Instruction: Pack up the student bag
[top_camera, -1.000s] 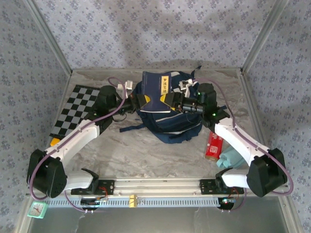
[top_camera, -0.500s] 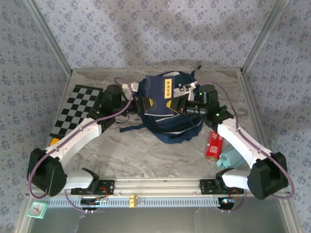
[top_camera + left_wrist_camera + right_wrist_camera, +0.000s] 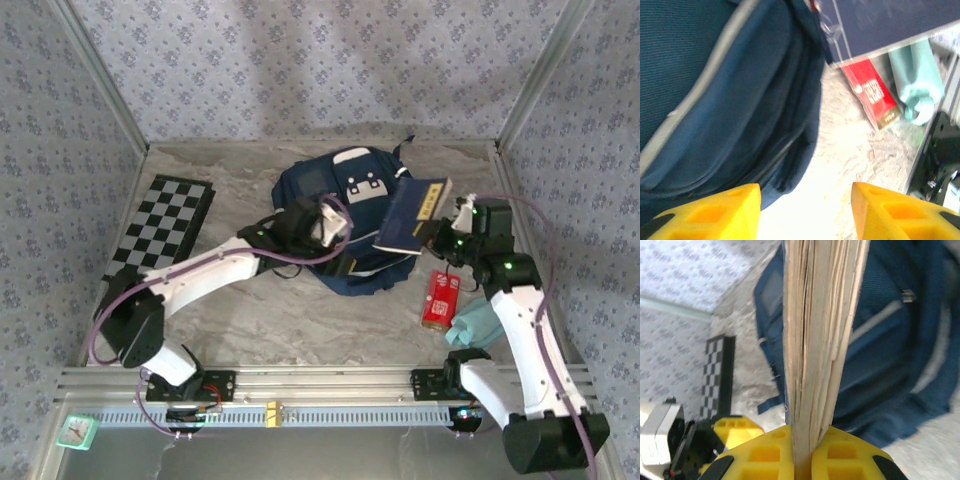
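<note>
The student bag (image 3: 340,190), a navy backpack with white patches, lies at the middle back of the table. My right gripper (image 3: 441,237) is shut on the lower edge of a dark blue book (image 3: 410,215) and holds it tilted just right of the bag. In the right wrist view the book's page edges (image 3: 820,315) rise from between the closed fingers (image 3: 765,455), with the bag (image 3: 900,355) behind. My left gripper (image 3: 343,255) hangs at the bag's near side. Its yellow fingers (image 3: 715,215) stand open over the near part of the bag, the bag's zipped fabric (image 3: 715,90) beside them.
A folded checkerboard (image 3: 165,225) lies at the left. A red box (image 3: 440,298) and a teal bundle (image 3: 478,325) lie right of the bag, near the right arm; both also show as the red box (image 3: 872,92) and teal bundle (image 3: 917,82). Metal frame posts bound the table.
The left gripper let go of the book, opened and swung along the bag's near side. The right gripper closed on the book and carried it right, off the bag.
</note>
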### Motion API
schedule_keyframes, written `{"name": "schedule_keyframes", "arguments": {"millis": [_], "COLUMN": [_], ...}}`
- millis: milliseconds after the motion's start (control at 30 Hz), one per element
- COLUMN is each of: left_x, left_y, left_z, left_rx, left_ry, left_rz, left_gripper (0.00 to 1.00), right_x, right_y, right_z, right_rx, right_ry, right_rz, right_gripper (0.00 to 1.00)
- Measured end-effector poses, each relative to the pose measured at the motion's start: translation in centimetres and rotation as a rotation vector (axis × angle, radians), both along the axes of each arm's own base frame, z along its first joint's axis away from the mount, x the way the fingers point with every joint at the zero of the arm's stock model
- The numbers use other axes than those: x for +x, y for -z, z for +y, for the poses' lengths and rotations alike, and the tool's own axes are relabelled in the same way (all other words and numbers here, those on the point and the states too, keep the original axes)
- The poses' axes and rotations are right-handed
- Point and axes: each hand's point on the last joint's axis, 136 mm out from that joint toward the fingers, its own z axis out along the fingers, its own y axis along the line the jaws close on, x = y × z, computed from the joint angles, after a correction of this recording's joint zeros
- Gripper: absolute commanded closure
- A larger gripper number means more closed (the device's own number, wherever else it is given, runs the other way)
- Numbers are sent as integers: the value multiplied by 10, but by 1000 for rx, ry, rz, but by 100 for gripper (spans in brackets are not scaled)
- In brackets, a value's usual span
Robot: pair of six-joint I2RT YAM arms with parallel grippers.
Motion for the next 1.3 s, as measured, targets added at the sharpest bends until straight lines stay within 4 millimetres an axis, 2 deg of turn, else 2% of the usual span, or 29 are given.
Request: {"name": "schedule_keyframes", "arguments": {"millis": [100,233,467,600,733,900,1033,1200,1300], "left_x": [-7,3,23,26,32,37,38,47,55], "left_y": [10,32,77,95,97,88,68,18,-20], "left_z": [-26,-50,-70,-76,-73,-67,-58,-38,-23], "left_rx": [55,128,288,369,411,416,399,361,319], "left_ry": [78,117,135,151,144,123,90,-7,-82], "left_rz": [-37,-59,-98,-128,-161,-197,-219,-290,-342], "left_gripper": [41,38,38,57,79,99,100,100,100], "right_x": [-13,-25,-34,-36,-39,-38,-37,-38,-40], "right_y": [12,28,49,57,63,62,62,59,56], "right_z": [-24,-46,-70,-71,-67,-61,-58,-54,-38], "right_rx": [-23,-34,-4,21,45,69,85,98,101], "right_ry": [95,188,288,293,273,241,227,206,141], "right_rz": [40,98,155,176,190,183,195,222,223], "right_gripper": [100,100,100,100,100,100,100,100,100]}}
